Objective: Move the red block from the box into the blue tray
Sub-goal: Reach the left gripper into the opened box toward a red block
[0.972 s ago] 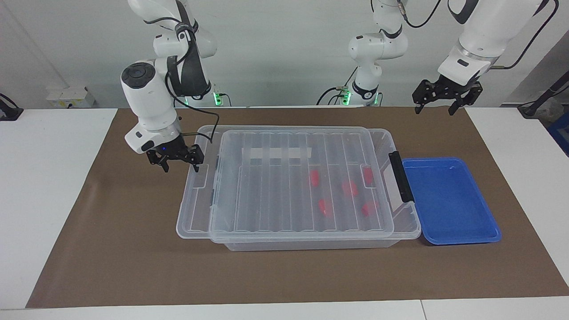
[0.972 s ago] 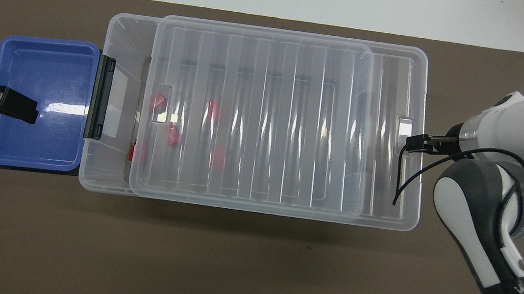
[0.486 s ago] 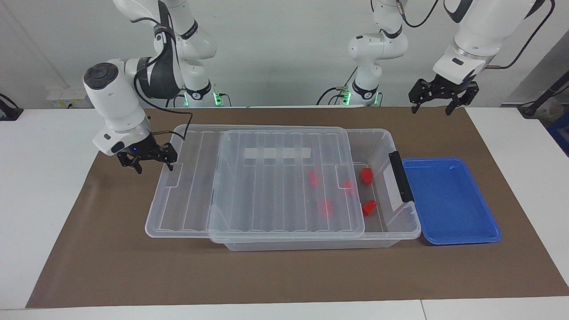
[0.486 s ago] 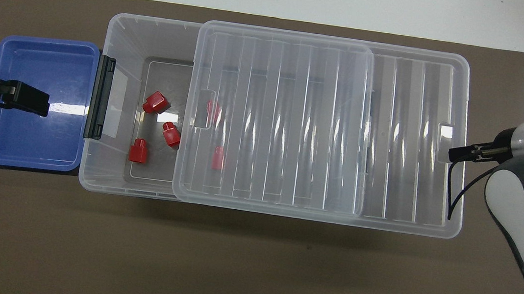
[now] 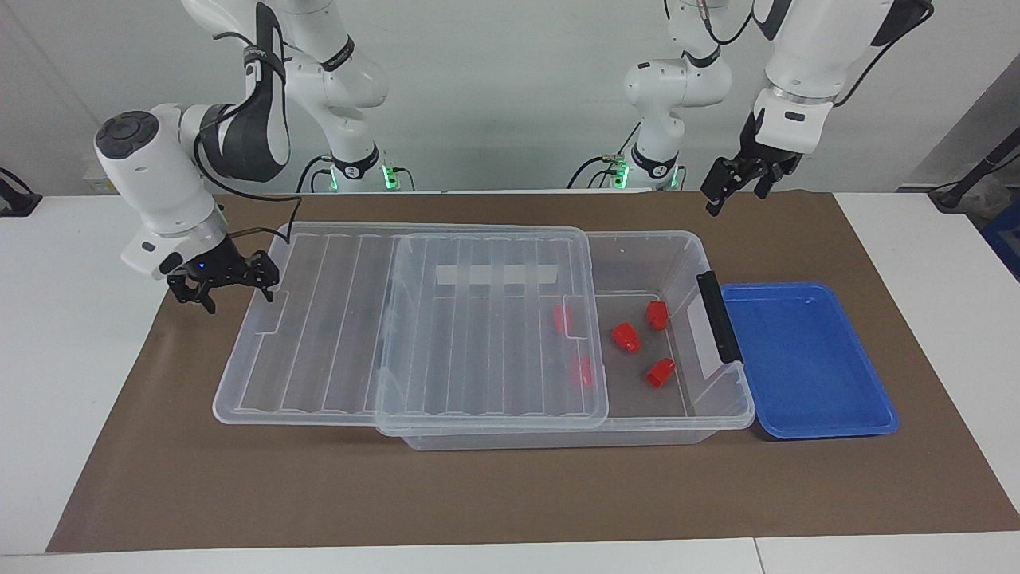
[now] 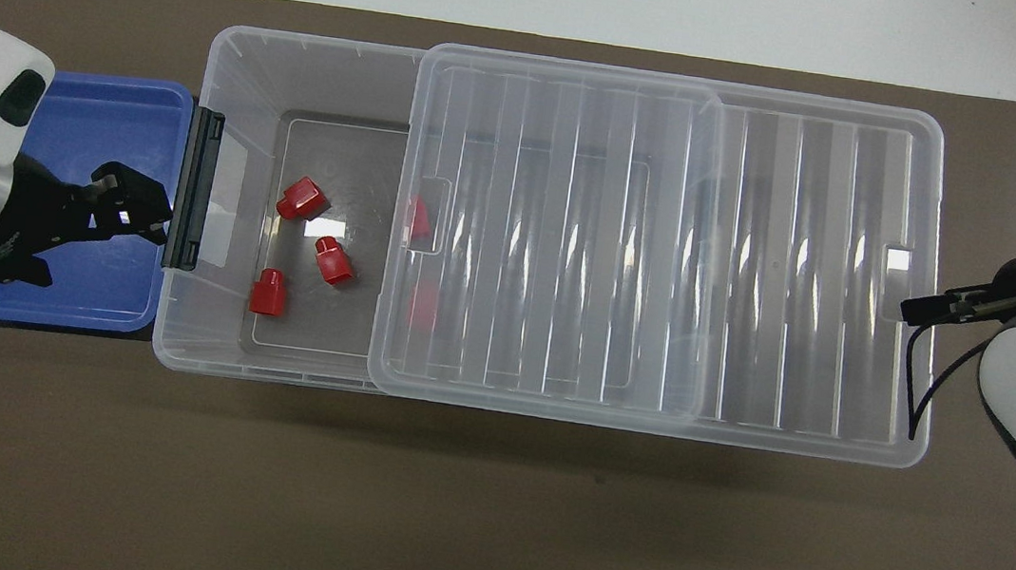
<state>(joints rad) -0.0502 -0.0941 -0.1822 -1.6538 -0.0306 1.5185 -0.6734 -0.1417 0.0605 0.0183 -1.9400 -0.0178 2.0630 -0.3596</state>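
Lid slides clear, red blocks exposed

The right gripper (image 5: 227, 281), fingers open at the edge of the lid (image 5: 406, 327), has dragged it farther toward its own end of the table, uncovering three blocks; the nearest red block (image 5: 625, 337) sits in the box (image 5: 721, 402), reachable. The left gripper (image 5: 737, 179), fingers spread, hangs over the table near the blue tray (image 5: 805, 359).
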